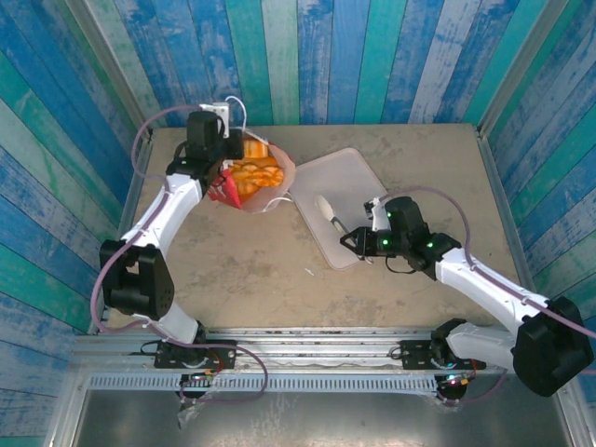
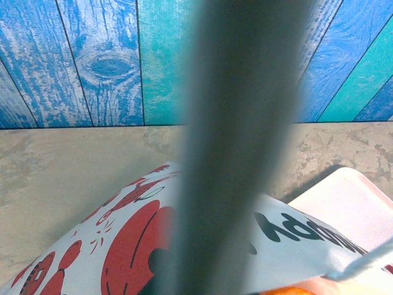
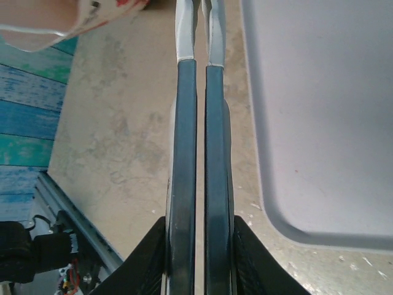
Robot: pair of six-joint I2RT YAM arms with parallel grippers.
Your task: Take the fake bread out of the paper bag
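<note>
The paper bag (image 1: 270, 186) lies tipped on its side at the back left, its mouth facing the camera. Several glossy orange pieces of fake bread (image 1: 253, 175) show inside it. My left gripper (image 1: 222, 166) is shut on the bag's edge. In the left wrist view one blurred dark finger (image 2: 239, 153) crosses the bag's white and red paper (image 2: 123, 246), with a sliver of orange bread (image 2: 288, 291) below. My right gripper (image 1: 346, 240) is partly open and holds a white-tipped utensil, its fingertips (image 3: 187, 31) over the near part of the pale-pink tray (image 3: 319, 123).
The pale-pink tray (image 1: 349, 182) lies right of the bag, with nothing on it. Blue plank walls close the table at the back and sides. A metal rail (image 1: 307, 335) runs along the near edge by the arm bases.
</note>
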